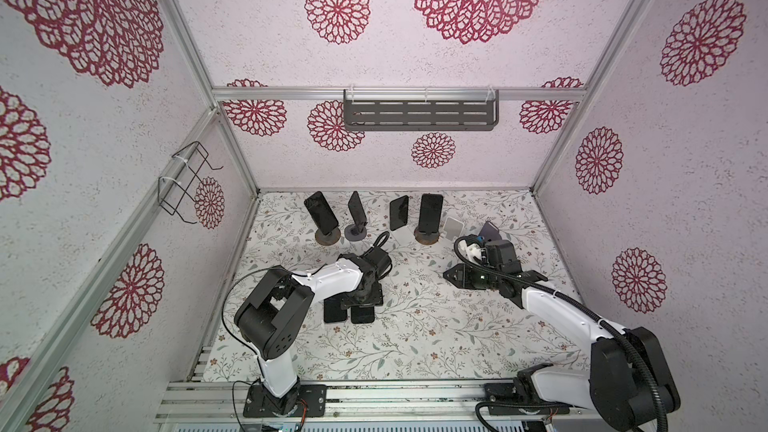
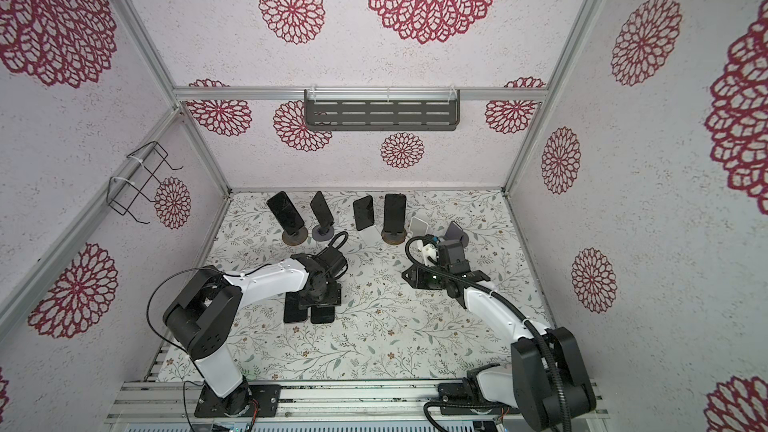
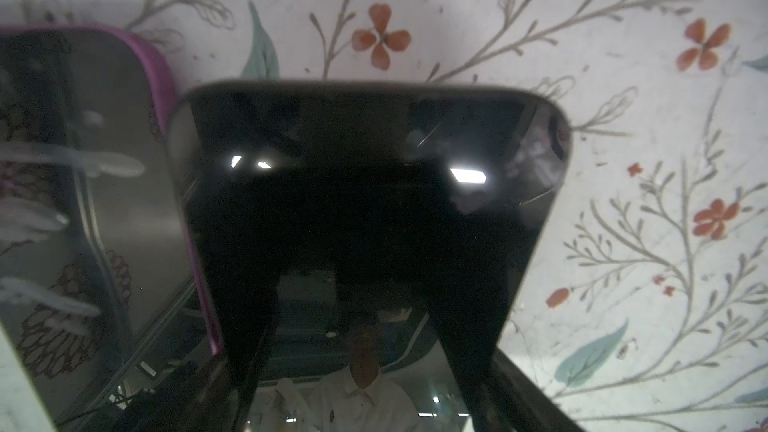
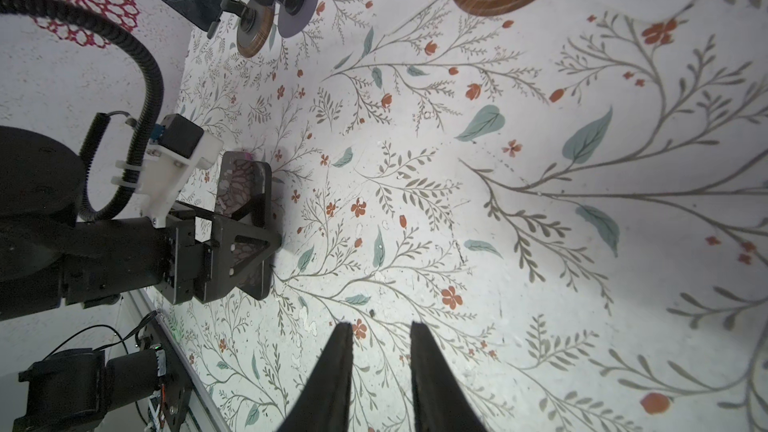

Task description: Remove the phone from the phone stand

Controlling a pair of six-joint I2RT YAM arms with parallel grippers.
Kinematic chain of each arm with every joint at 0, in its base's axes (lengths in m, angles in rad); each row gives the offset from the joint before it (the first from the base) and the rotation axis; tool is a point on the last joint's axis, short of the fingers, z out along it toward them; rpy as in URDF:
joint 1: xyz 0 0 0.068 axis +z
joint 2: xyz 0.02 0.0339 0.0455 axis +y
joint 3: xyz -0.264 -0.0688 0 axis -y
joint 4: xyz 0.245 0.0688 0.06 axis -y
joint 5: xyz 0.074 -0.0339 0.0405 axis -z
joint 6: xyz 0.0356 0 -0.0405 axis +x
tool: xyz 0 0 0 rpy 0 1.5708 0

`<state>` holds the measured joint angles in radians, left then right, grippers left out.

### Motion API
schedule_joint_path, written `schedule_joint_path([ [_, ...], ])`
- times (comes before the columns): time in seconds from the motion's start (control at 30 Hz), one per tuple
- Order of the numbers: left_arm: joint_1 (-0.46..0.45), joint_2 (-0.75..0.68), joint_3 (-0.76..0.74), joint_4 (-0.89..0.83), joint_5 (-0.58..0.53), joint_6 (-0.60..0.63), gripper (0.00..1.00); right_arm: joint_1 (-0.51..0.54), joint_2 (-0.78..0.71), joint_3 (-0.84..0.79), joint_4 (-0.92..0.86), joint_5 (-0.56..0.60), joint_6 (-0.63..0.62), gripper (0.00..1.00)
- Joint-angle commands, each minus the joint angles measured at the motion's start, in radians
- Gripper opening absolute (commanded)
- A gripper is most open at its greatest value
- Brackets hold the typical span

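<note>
The left gripper (image 3: pixel 351 292) points down at the floral tabletop (image 1: pixel 415 338). Its fingers are spread apart over a black phone (image 3: pixel 374 201) that lies flat on the cloth, glossy face up, off any stand. Whether the fingers touch this phone cannot be told, since they merge with the dark glass. A purple-cased phone (image 3: pixel 104 160) lies flat just beside it, its long edge against the black one's. In both top views the pair sits in the near-left part of the table, partly covered by the left arm's wrist. The right gripper (image 4: pixel 381 326) hovers above bare cloth right of centre, its fingers parted by a narrow gap with nothing between them. Along the back edge more dark phones lean on stands; the leftmost phone (image 1: pixel 321 211) rests on a round wood-based stand (image 1: pixel 328 238). Toward the right end an empty white stand (image 1: pixel 453 226) sits just behind the right arm's wrist.
</note>
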<state>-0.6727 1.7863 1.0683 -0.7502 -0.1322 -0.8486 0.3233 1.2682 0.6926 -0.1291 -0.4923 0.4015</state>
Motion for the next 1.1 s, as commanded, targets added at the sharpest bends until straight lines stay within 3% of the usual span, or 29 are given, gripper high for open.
schedule_joint_path([
  [0.0, 0.007, 0.006, 0.005, -0.007, -0.028, -0.013, 0.83, 0.002, -0.001, -0.005, 0.012, 0.012, -0.021, 0.29],
  [0.13, 0.005, 0.002, 0.003, -0.005, -0.035, -0.003, 0.91, 0.008, 0.006, -0.025, 0.04, 0.015, -0.002, 0.3],
  [0.23, 0.001, -0.008, 0.01, -0.011, -0.042, 0.0, 0.91, 0.029, 0.027, -0.042, 0.092, 0.022, 0.031, 0.3],
  [0.37, -0.018, -0.083, 0.03, -0.027, -0.08, 0.003, 0.89, 0.11, 0.05, -0.051, 0.171, 0.084, 0.079, 0.3],
  [0.53, 0.015, -0.222, 0.022, -0.036, -0.05, 0.041, 0.9, 0.237, 0.103, -0.055, 0.316, 0.143, 0.155, 0.29],
  [0.67, 0.129, -0.346, -0.057, -0.012, 0.004, 0.085, 0.91, 0.356, 0.169, -0.048, 0.448, 0.218, 0.225, 0.29],
  [0.9, 0.46, -0.55, -0.243, 0.124, 0.243, 0.115, 0.99, 0.577, 0.297, -0.019, 0.659, 0.416, 0.349, 0.29],
  [1.07, 0.542, -0.609, -0.243, 0.105, 0.246, 0.139, 0.98, 0.623, 0.413, 0.008, 0.732, 0.422, 0.393, 0.31],
])
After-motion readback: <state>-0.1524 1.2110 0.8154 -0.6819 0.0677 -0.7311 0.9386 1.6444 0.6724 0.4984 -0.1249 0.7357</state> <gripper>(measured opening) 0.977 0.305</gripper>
